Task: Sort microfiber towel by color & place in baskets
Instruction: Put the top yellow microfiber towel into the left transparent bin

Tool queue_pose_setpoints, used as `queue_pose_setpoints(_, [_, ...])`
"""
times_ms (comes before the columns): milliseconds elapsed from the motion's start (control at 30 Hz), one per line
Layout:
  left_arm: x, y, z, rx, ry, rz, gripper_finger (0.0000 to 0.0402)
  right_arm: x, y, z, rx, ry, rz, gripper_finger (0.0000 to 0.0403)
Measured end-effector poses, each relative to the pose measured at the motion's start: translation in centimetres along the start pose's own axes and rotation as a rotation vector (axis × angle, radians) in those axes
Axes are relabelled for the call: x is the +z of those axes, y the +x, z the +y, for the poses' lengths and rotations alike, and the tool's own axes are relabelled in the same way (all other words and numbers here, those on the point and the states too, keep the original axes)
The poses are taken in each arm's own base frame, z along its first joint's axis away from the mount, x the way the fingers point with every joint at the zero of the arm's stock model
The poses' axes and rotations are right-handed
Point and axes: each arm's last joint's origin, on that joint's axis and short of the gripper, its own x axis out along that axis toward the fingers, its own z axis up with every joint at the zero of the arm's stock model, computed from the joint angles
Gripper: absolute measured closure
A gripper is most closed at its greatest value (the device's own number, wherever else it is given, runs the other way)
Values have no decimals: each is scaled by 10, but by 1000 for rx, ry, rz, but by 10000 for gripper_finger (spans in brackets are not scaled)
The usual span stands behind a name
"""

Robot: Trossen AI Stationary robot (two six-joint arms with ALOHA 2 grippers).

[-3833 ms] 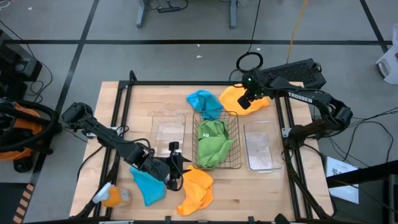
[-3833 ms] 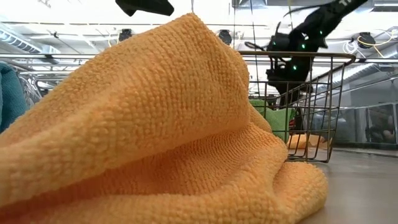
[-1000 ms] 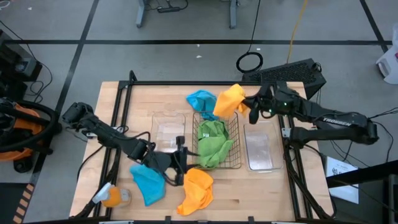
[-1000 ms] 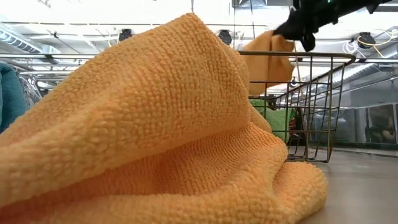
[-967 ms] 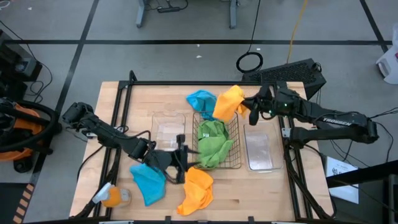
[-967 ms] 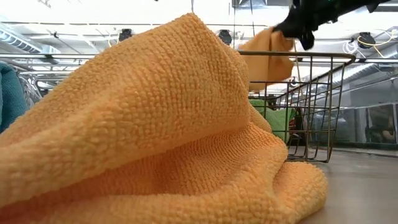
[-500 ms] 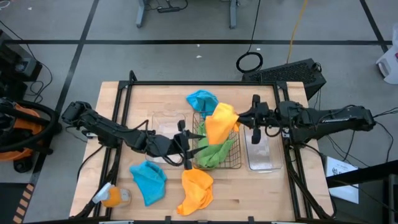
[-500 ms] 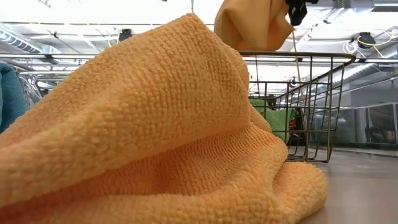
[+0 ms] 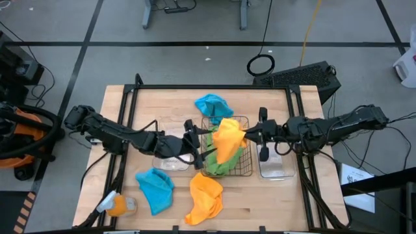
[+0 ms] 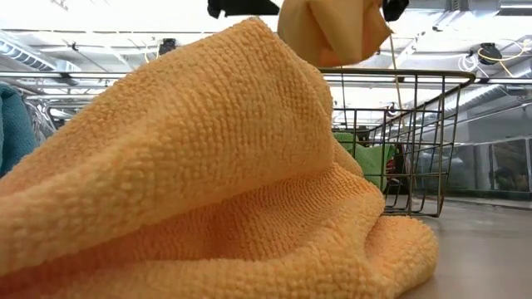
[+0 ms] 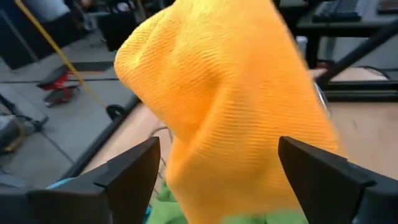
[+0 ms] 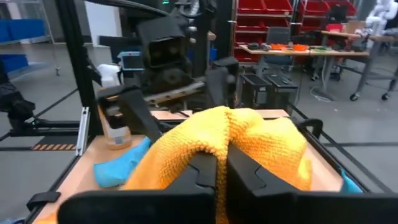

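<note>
No readable brand, label or writing in any view.

Wire basket point(image 9: 246, 170) near the middle of the desk point(image 9: 149, 107), holding green cloth point(image 9: 218, 164). Held above it — an orange-yellow towel point(image 9: 228, 138), pinched between the pressed-together fingers of the right gripper point(image 9: 247, 136), arm reaching in from the desk's right edge. Same towel hanging over the basket rim in the low view point(image 10: 332, 31), and bunched around the right gripper's fingers point(image 12: 205, 174) in the right wrist view.

Left gripper point(image 9: 201, 140) at the basket's left side, arm stretched from the desk's left edge; fingers point(image 11: 130, 168) spread wide, with the hanging towel point(image 11: 230, 106) between them but not gripped.

Clear plastic bin point(image 9: 171, 164) just left of the wire basket, largely covered by the left arm; contents not discernible. Second clear bin point(image 9: 273, 170) just right of the basket, under the right arm; nothing coloured visible inside.

Blue towel point(image 9: 213, 105) on the desk just behind the basket, toward the far edge. Second blue towel point(image 9: 155, 189) near the front-left corner. Second orange-yellow towel point(image 9: 204, 197) at the front edge, just before the basket — filling most of the low view point(image 10: 191, 191). Small orange-and-white object point(image 9: 116, 206) at the front-left corner, beside the blue towel.
</note>
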Motion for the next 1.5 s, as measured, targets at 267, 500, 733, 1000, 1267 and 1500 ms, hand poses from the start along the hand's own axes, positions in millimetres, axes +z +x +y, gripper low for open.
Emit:
queue_pose_setpoints(267, [-3,6,7,-162,19,25,80,-2,11,12,43,-96,-41,402])
queue_pose_setpoints(500, [-3,0,-6,-259,55,19,239,-1,14,19,72,-94,-78,402])
queue_pose_setpoints(733, [8,-10,-22,-295,59,-95,385,-5,19,31,112,-95,-79,402])
queue_pose_setpoints(1000, [19,-30,-36,-294,151,-183,396,-23,33,45,147,-108,0,402])
queue_pose_setpoints(1267, [30,-52,-30,-187,195,-204,394,-33,54,54,149,-94,-63,402])
queue_pose_setpoints(1500, [29,-54,-28,-199,210,-177,394,-40,70,61,148,-61,-154,358])
